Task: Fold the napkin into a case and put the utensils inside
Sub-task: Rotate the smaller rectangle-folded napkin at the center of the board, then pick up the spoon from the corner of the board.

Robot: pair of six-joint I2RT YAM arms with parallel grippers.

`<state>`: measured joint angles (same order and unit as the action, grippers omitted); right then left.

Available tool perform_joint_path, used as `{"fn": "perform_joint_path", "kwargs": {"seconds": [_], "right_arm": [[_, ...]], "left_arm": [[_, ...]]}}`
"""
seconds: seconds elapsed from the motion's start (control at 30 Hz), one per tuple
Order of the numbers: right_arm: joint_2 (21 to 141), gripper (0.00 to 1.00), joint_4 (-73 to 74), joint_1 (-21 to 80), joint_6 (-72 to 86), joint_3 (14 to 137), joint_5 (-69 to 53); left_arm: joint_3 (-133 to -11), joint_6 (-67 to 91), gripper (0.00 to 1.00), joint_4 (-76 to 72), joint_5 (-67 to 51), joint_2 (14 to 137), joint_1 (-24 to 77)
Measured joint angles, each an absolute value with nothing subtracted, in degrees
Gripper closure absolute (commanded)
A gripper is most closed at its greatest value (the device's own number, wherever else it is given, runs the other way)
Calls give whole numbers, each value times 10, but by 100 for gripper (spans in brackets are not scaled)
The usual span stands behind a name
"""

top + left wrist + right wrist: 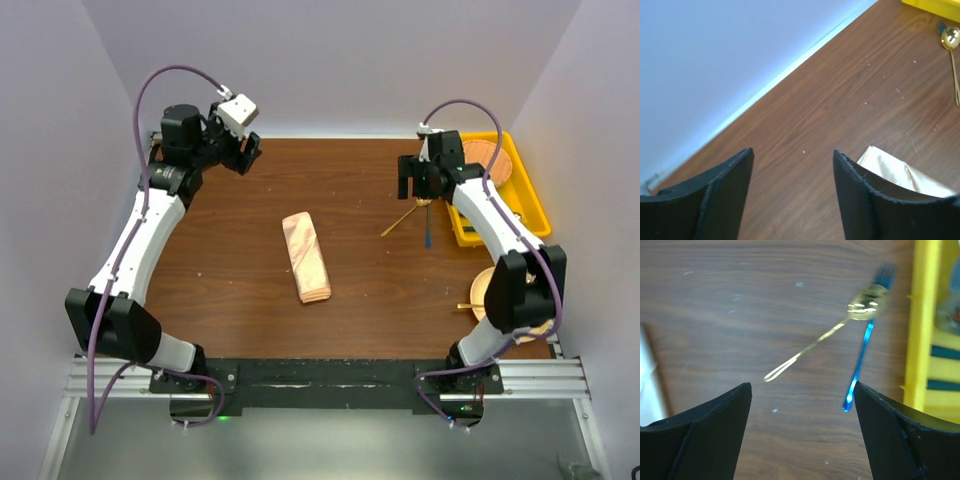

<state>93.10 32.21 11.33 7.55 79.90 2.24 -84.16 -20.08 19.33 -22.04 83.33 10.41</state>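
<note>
Overhead, the narrow folded peach satin case point(306, 257) lies near the middle of the brown wooden tabletop point(230, 300), its long axis running from 11 to 5 o'clock. At 2 o'clock from it lie the 2 utensils, a slim gold metal spoon point(399, 221) and a thin blue fork point(428, 230). They meet at their far ends just under the right gripper point(413, 185). The left gripper point(245, 152) hangs well apart, at 11 o'clock from the case. A yellow plastic tray point(520, 190) sits at 3 o'clock from the utensils. A round wood-toned plate point(484, 288) lies at 5 o'clock from them, partly hidden by the right arm.

From the left wrist, the left gripper point(792, 152) is spread and empty, with bare tabletop point(840, 100) between its black fingers point(725, 195). A pale corner of the case point(900, 172) shows at 4 o'clock. The spoon point(952, 45), fork tines point(941, 25) and tray corner point(935, 6) crowd 2 o'clock.

From the right wrist, the right gripper point(801, 390) is spread wide and grips nothing. The spoon point(840, 327) runs from 8 to 2 o'clock, its bowl crossing the fork point(862, 357) just below the tines. The fork's handle end lies just beside the 3 o'clock finger point(890, 435); I cannot tell whether they touch. The tray point(922, 330) fills 3 o'clock, and a pale edge of the case point(650, 385) shows at 9 o'clock.
</note>
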Motion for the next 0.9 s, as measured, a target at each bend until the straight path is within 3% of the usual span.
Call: {"fn": "perform_joint_path", "kwargs": {"seconds": [0.33,0.9], "right_arm": [[1079,37,357,105,163,901,129],[1270,46,395,98,224,1021,156]], "left_arm": [[-804,-88,39,178,-182,892,86],[-838,-86,37,224,-121,909,79]]}}
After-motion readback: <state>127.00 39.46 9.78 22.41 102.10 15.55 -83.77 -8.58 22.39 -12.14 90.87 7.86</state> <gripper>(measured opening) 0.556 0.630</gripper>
